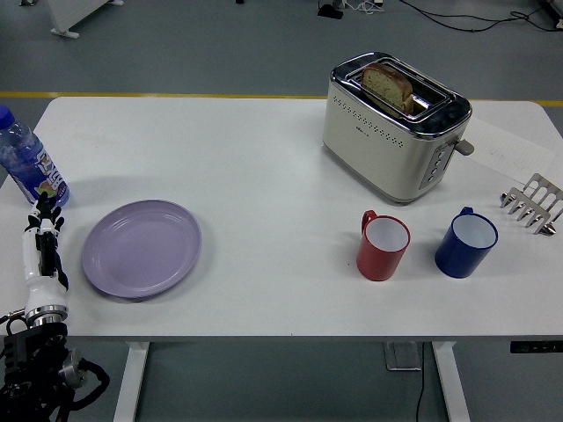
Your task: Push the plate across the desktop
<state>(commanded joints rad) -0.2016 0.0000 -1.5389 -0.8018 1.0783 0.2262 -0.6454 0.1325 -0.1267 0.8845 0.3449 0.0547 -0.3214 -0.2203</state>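
A: How should the left hand [44, 251] go at the plate [142, 248]?

B: Its fingers are straight and hold nothing; it sits just left of the plate. Press edge-on, low on the rim, pushing level toward the red mug [383, 245].

A: And the plate?

B: Lilac, round, shallow, empty, near the bottle [26, 162].

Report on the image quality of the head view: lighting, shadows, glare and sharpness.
Head view: even, diffuse light; only soft, short shadows beside the purple plate, red mug and blue mug. Mild highlights on the toaster chrome, no blown-out glare on the white table. Focus is sharp across the table; the left hand at the left edge shows no motion blur.
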